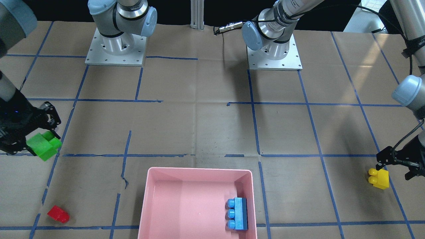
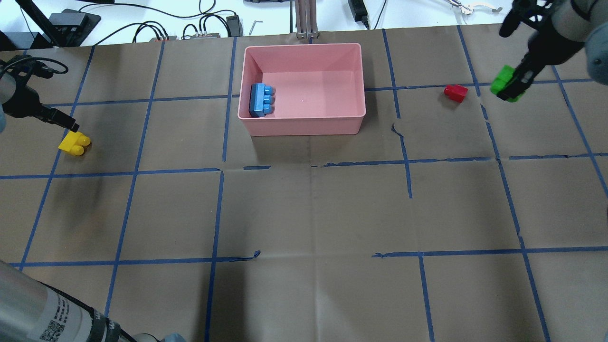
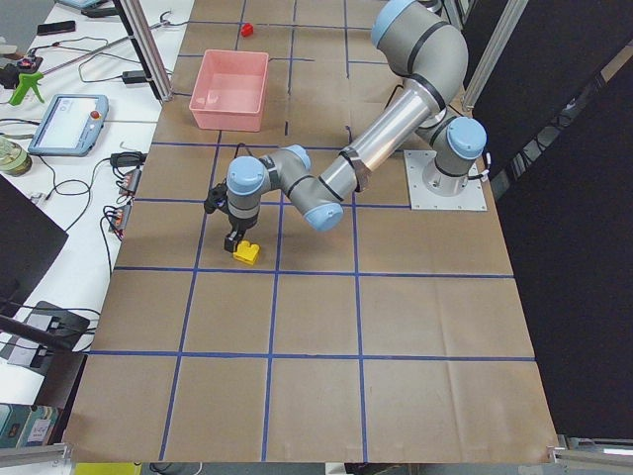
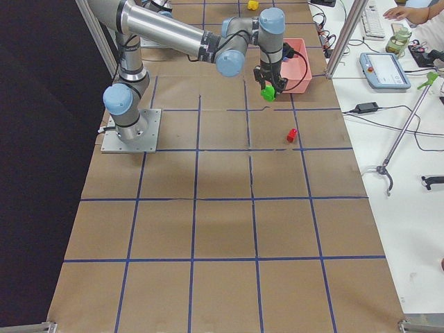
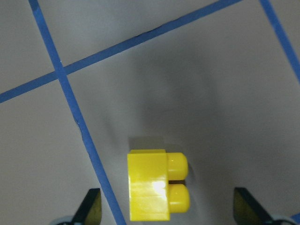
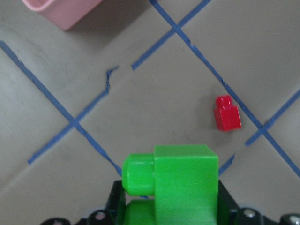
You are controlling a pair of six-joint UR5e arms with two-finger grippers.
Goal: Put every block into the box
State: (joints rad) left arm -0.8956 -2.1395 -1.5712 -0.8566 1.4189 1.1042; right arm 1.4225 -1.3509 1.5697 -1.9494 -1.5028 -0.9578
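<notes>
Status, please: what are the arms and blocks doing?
Right gripper shut on green block, aloft. Left gripper open over yellow block. Blue block in box; red block on table.

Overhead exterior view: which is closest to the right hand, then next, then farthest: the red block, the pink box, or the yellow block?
1. Red block, just beside the right hand, which holds the green block.
2. Pink box, at the table's middle, far edge.
3. Yellow block, way over on the left side, by the left hand.
</notes>
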